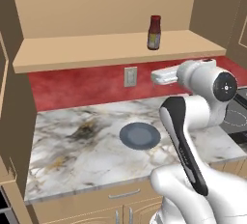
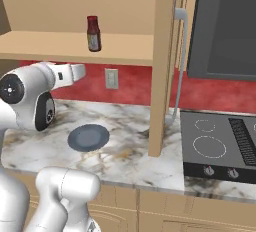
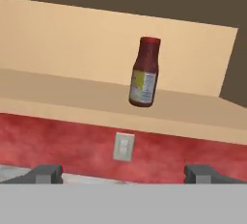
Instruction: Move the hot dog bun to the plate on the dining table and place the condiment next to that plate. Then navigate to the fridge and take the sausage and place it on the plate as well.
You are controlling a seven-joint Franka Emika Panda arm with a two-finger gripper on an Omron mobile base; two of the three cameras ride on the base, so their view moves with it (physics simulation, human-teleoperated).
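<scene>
Marble counter (image 1: 72, 155) runs under a red backsplash (image 1: 77, 88), with a tan wooden shelf (image 1: 96, 49) above it. On that shelf stands the condiment bottle (image 1: 154, 33) — dark red, pale label, upright, set back from the shelf's front edge with bare shelf on both sides. In the hand view the bottle (image 3: 144, 72) sits above and between the two finger tips, slightly right of centre, well apart from them.

Gripper (image 3: 123, 174) stands wide open, nothing between its fingers (image 3: 46, 174). It hangs below the shelf level, in front of the backsplash and near a pale wall outlet (image 1: 130, 77), pointing toward the wall. The bottle is higher than the hand and farther back.

Room to move — open air between counter and shelf; the shelf's front lip lies between hand and bottle. A small dark blue-grey plate (image 1: 140, 135) lies flat on the counter below the arm. In the right base view a tall wooden panel (image 2: 162, 66) rises right of the shelf, a black cooktop (image 2: 220, 146) beyond it, and the bottle (image 2: 93, 33) stands well left of that panel.
</scene>
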